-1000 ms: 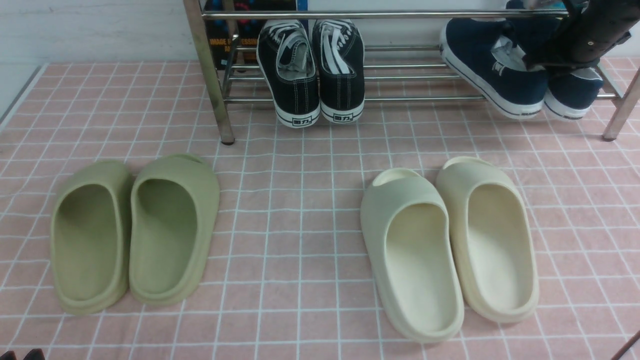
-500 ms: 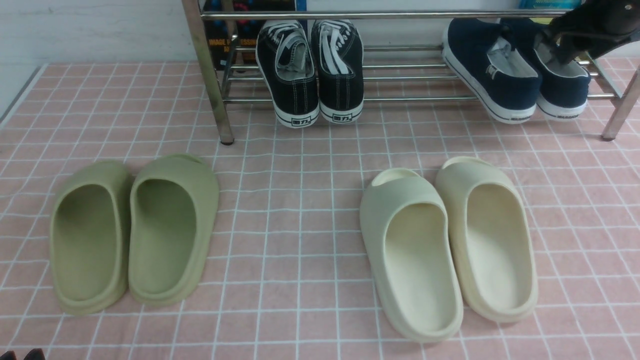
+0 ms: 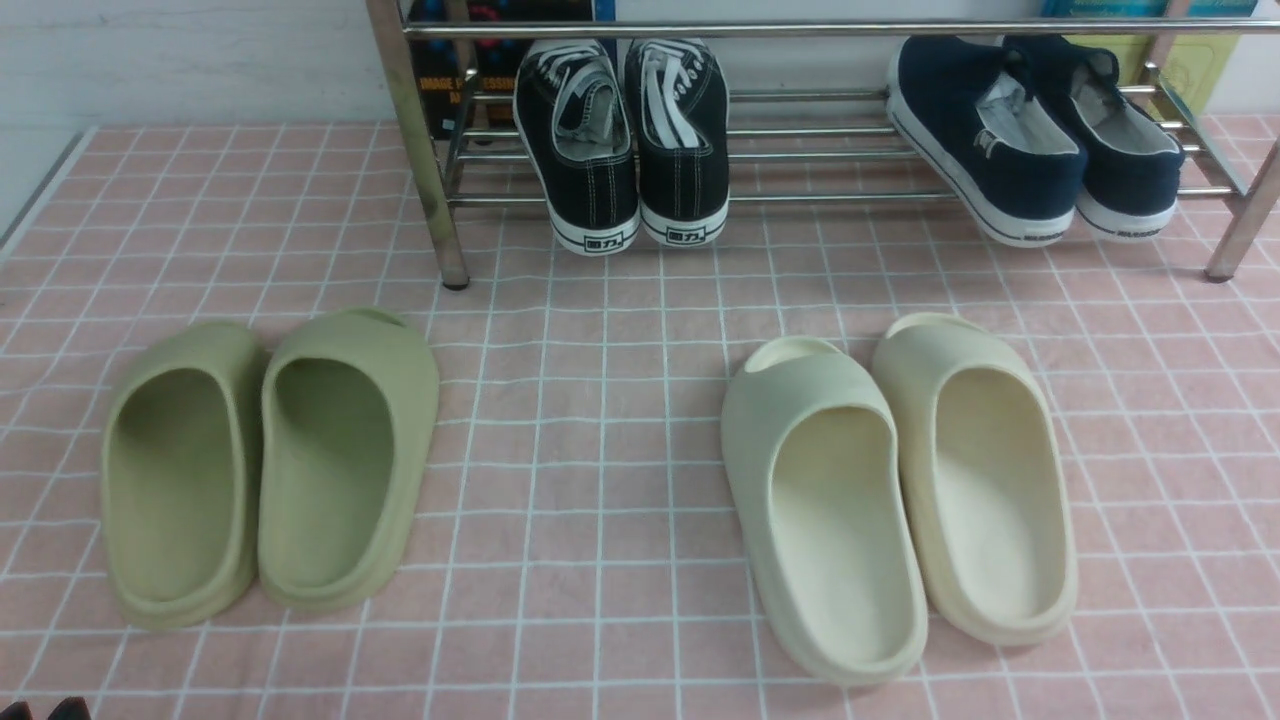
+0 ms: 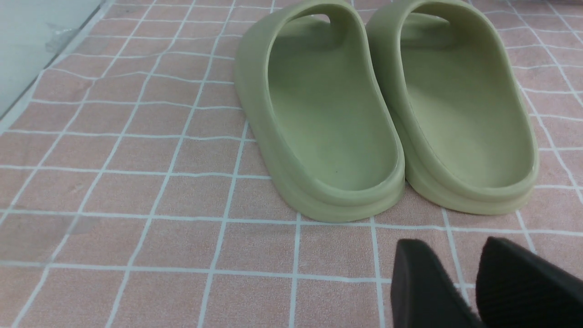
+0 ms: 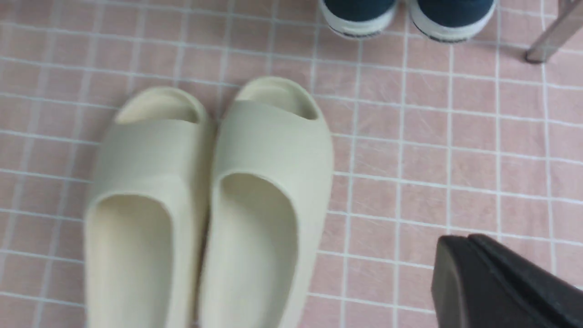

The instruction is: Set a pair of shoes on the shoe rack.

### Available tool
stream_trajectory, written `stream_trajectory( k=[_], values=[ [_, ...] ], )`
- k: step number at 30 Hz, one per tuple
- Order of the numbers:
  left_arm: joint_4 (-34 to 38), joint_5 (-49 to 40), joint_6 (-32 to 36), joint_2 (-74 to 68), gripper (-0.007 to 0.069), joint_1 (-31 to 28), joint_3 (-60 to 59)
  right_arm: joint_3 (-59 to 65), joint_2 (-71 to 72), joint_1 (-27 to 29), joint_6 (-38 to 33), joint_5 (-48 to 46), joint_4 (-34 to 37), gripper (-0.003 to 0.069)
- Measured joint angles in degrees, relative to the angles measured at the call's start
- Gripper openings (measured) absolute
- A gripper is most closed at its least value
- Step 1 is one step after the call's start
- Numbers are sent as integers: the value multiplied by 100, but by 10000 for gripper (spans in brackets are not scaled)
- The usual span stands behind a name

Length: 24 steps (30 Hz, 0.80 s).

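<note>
The pair of shoes, navy slip-ons with white soles, rests on the lower bars of the shoe rack at its right end. The left shoe lies angled beside the right shoe, heels toward me, and nothing holds them. In the right wrist view their heels show at the far edge. My right gripper is shut and empty, over the tiled mat beside the cream slides. My left gripper is open and empty, just in front of the green slides.
Black lace-up sneakers stand on the rack's left part. Green slides lie front left and cream slides front right on the pink tiled mat. A chrome rack leg stands at the right, another at the left.
My right arm has let go of the navy shoes, drawn back out of the front view, and its jaws have shut. The shoes stay on the rack. The left arm has not moved.
</note>
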<state>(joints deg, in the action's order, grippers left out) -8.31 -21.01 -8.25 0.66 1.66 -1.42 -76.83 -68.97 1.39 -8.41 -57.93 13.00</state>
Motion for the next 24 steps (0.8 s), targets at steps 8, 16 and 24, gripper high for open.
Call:
stream_trajectory(
  k=[8,16,24],
  values=[
    [0,0,0,0,237,0,0,1878,2564,0,-691,923,1018,-17],
    [0,0,0,0,237,0,0,2103,3556,0,-620,596,953,-17],
    [0,0,0,0,237,0,0,2161,3949,0,-368,531,362,-17]
  ],
)
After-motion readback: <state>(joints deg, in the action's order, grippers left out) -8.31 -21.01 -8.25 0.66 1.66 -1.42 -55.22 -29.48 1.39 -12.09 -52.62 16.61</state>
